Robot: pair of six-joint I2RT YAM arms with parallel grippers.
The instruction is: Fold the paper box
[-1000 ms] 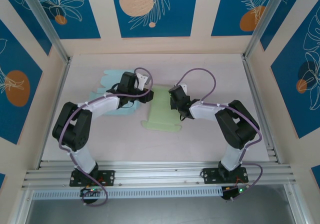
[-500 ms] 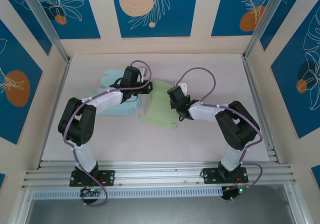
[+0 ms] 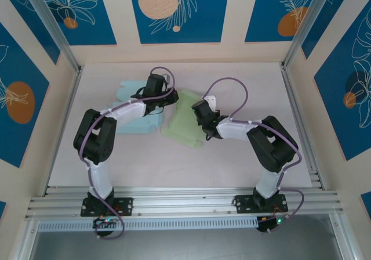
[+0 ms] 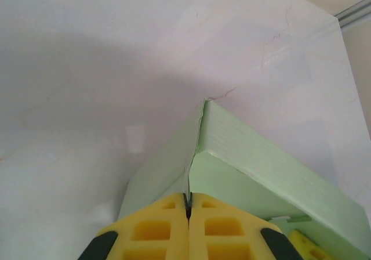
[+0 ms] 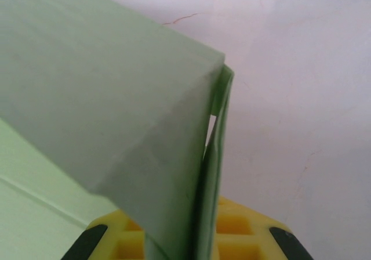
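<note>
Left claw [image 4: 187, 201] clamped on green paper box [image 4: 261, 167] edge — right claw [image 5: 200, 228] likewise.

From above, the left arm [image 3: 124, 112] lies across the blue sheet [image 3: 128, 90] and covers its middle (broad flat parts show above and below the arm). The left gripper [image 3: 172, 97] and right gripper [image 3: 201, 118] are too small there to make out their tips, and the right one covers part of the green box [image 3: 179, 123]. In the left wrist view the yellow pads [image 4: 155, 228] are cut off at the bottom edge, and the box runs out at the lower right. In the right wrist view the box is blurred, cropped at the left and top, and hides part of the pads [image 5: 243, 228].
</note>
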